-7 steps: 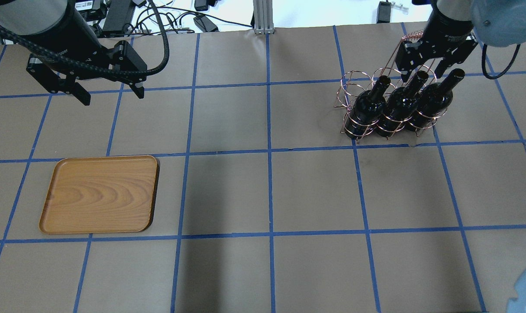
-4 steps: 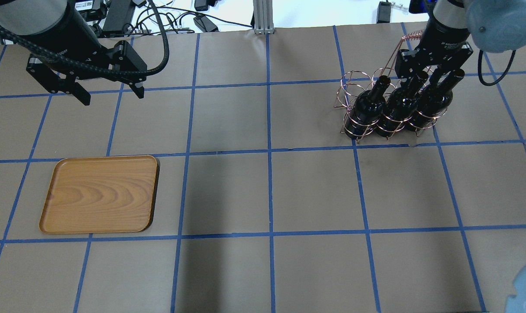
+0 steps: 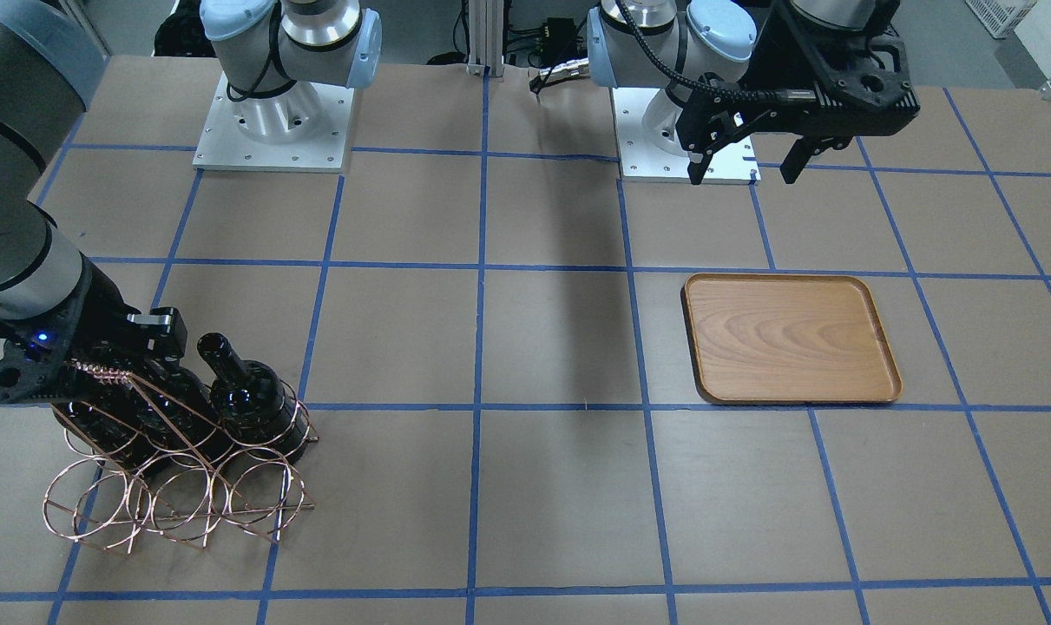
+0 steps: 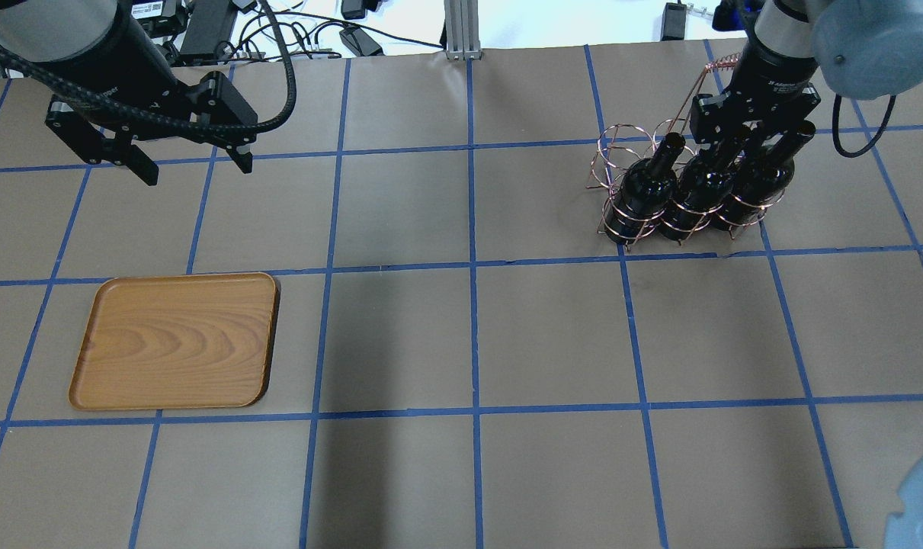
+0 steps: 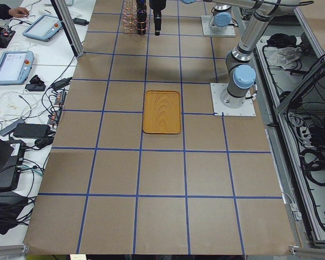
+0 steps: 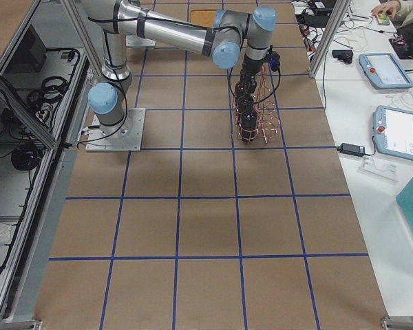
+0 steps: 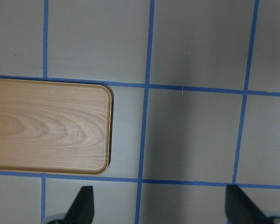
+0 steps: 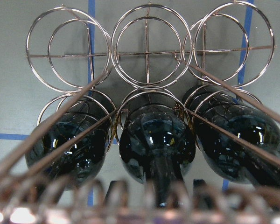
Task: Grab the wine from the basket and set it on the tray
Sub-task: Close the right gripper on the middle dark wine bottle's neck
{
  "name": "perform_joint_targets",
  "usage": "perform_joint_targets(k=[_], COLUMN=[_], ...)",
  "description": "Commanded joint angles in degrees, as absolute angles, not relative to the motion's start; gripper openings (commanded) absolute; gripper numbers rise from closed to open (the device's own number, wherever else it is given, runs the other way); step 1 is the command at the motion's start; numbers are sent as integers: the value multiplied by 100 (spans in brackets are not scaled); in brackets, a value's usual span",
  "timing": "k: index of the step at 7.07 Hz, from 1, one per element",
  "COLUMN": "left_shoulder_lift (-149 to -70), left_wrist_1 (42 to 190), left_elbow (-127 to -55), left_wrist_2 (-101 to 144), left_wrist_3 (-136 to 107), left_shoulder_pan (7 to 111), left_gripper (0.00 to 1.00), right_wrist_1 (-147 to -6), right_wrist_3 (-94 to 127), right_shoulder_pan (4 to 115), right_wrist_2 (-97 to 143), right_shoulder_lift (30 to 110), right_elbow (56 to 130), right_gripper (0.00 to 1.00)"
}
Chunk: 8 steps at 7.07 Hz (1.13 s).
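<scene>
Wine (image 4: 701,187), middle of three dark bottles upright in wire basket (image 4: 617,156), table (image 4: 461,343) at 2 o'clock, right hand (image 4: 737,139) straddling its neck, fingers apart, not gripping, left hand (image 4: 197,172) spread wide, hovering at 10 o'clock, tray (image 4: 175,339) at 8 o'clock.

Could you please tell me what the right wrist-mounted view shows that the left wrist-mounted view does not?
Only the right wrist-mounted view shows the copper wire basket, with three dark wine bottles in one row of loops and the other row empty. Only the left wrist-mounted view shows the wooden tray, with nothing on it, and the left gripper with its fingers wide apart. Both show the brown table covering crossed by blue tape lines.
</scene>
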<state>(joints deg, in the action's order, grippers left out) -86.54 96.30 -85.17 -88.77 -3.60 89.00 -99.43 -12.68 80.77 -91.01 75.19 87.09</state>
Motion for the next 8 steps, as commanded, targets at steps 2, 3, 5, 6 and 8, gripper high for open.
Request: perform_joint_targets(k=[2,3,5,6,8], left_shoulder_lift=[-8657,-8657,-8657,-8649,-8657], left_wrist_1=[9624,9624,9633,9633,9633], left_elbow=[-8517,-8517,-8517,-8517,-8517], left_wrist_2=[-8868,-8868,-8877,-8877,-8877], left_wrist_3=[-360,-360,-360,-360,-360], left_shoulder_pan=[8903,8903,8903,8903,8903], left_gripper=[100,100,100,100,100], right_wrist_1=[-9888,-9879,-9888,-9696,-8401], right_wrist_3=[-1275,-1240,-1257,-1257,-1195], right_shoulder_pan=[8077,8077,8077,8077,8086], right_wrist_2=[-9114,-9132,-9088,-9088,-8800], right_shoulder_lift=[7506,7523,7593,7663,7953], right_elbow=[8710,8710,8614,8431,7511], right_gripper=[25,22,15,13,8])
